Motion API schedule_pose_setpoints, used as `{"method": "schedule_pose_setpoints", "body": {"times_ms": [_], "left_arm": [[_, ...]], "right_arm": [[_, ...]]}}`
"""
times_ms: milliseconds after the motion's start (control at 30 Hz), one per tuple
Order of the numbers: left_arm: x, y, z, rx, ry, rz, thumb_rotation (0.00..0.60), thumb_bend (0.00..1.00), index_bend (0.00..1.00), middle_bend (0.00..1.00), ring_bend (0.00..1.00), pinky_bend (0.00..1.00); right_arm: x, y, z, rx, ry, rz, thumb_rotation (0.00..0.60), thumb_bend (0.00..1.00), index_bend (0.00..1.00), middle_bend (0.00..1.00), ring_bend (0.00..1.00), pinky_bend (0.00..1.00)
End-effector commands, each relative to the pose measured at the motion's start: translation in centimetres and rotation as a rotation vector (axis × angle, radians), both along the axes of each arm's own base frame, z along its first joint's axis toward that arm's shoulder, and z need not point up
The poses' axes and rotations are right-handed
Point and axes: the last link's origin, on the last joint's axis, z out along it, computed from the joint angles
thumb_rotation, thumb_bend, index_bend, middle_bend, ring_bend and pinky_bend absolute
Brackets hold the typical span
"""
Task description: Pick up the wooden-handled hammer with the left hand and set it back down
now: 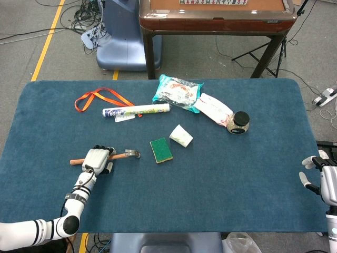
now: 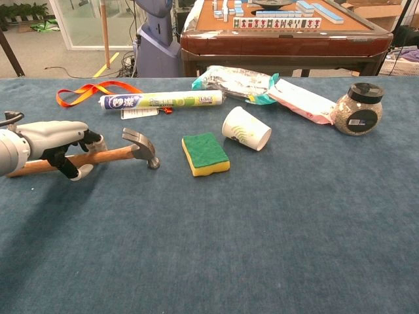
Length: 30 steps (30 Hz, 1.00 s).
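The wooden-handled hammer (image 1: 122, 155) lies flat on the blue table, its steel head (image 2: 141, 146) pointing right toward the sponge. My left hand (image 1: 97, 158) sits over the middle of the handle. In the chest view the left hand (image 2: 54, 139) has its fingers curled behind the handle and its thumb down across the near side, so it grips the handle (image 2: 114, 155). The handle's butt end sticks out to the left of the hand. My right hand (image 1: 320, 179) rests at the table's right edge, fingers apart, holding nothing.
A green-and-yellow sponge (image 2: 205, 154) and a tipped paper cup (image 2: 246, 129) lie right of the hammer head. Behind are a sealant tube (image 2: 160, 100), an orange lanyard (image 2: 88, 90), snack bags (image 2: 239, 82) and a black-lidded jar (image 2: 358, 109).
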Motion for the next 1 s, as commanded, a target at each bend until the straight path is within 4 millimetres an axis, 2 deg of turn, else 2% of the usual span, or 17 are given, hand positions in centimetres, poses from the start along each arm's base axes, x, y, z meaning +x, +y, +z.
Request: {"method": "schedule_pose_setpoints", "body": {"times_ms": [33,1000], "left_arm": [[0.1,0.1,-0.1,0.006,-0.006,-0.001,0.600,0.47,0.32,0.36,0.24,0.12],[0.5,1.1,-1.0,0.047,-0.020,-0.011,0.600,0.47,0.46,0.51,0.37,0.12]], "right_arm": [[0.0,0.0,0.0,0.000,-0.001,0.000,0.600,0.26,0.49,0.52,0.47,0.42],[-0.2,0.0,0.1,0.002,-0.008,-0.003,0.600,0.26,0.49,0.52,0.47,0.42]]}}
